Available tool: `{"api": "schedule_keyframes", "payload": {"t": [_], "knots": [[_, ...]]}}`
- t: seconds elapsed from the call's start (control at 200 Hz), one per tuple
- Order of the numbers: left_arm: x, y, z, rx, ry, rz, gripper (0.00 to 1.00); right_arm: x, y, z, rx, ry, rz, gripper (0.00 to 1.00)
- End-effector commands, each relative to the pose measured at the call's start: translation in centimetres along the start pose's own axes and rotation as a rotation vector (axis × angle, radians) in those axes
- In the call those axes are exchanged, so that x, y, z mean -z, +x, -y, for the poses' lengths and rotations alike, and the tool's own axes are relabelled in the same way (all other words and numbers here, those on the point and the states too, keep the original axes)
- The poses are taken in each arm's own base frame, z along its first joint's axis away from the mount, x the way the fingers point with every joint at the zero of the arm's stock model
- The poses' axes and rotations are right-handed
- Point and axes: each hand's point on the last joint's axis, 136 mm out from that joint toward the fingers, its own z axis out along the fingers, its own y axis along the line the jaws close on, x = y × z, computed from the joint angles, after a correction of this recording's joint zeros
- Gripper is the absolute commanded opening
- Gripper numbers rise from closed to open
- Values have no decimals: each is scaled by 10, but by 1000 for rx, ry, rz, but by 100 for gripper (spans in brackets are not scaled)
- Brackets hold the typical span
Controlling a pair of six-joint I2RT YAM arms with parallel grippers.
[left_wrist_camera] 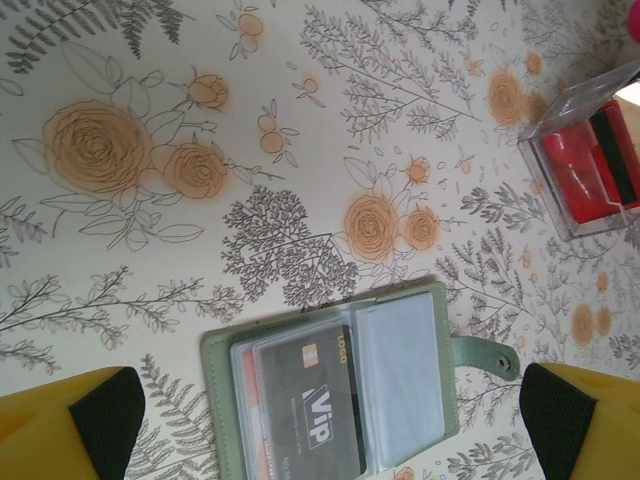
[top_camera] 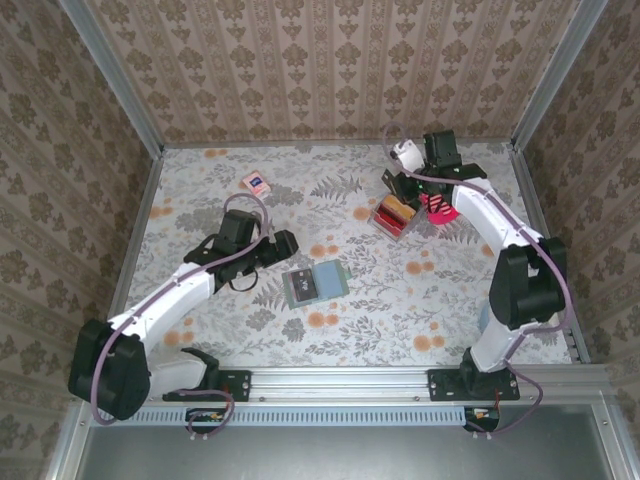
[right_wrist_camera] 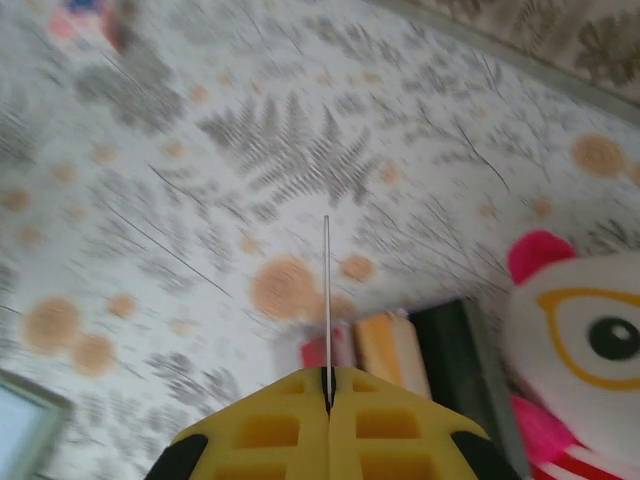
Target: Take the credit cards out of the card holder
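Note:
The grey-green card holder (top_camera: 314, 283) lies open like a book on the flowered table, and in the left wrist view the card holder (left_wrist_camera: 400, 310) shows its clear sleeves. A dark card marked VIP (left_wrist_camera: 310, 400) sits in the left sleeves, with a reddish card edge (left_wrist_camera: 247, 400) behind it. My left gripper (top_camera: 285, 242) hovers just left of the holder; its jaws stand wide open, and the left gripper (left_wrist_camera: 330, 425) is empty. My right gripper (right_wrist_camera: 326, 375) is shut on a thin credit card (right_wrist_camera: 326, 290) seen edge-on. The right gripper (top_camera: 402, 188) is at the back right.
A clear box (top_camera: 395, 215) with red, tan and black blocks sits below the right gripper, and this box (left_wrist_camera: 590, 170) is also in the left wrist view. A pink-and-white plush toy (right_wrist_camera: 580, 340) lies beside it. A small pink-and-white packet (top_camera: 256, 183) rests at the back left.

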Motion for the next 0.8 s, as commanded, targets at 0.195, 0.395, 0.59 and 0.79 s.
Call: {"api": "schedule_keyframes", "payload": {"t": [0.195, 0.395, 0.59, 0.79], "knots": [[-14, 10, 6, 2, 60, -66, 100, -27, 28, 37, 147, 117, -166, 0], [-14, 14, 8, 2, 75, -84, 100, -34, 24, 47, 165, 87, -157, 0], [-14, 17, 8, 14, 95, -94, 100, -43, 38, 35, 168, -23, -188, 0], [-9, 17, 12, 12, 122, -87, 100, -55, 52, 32, 154, -46, -199, 0]]}}
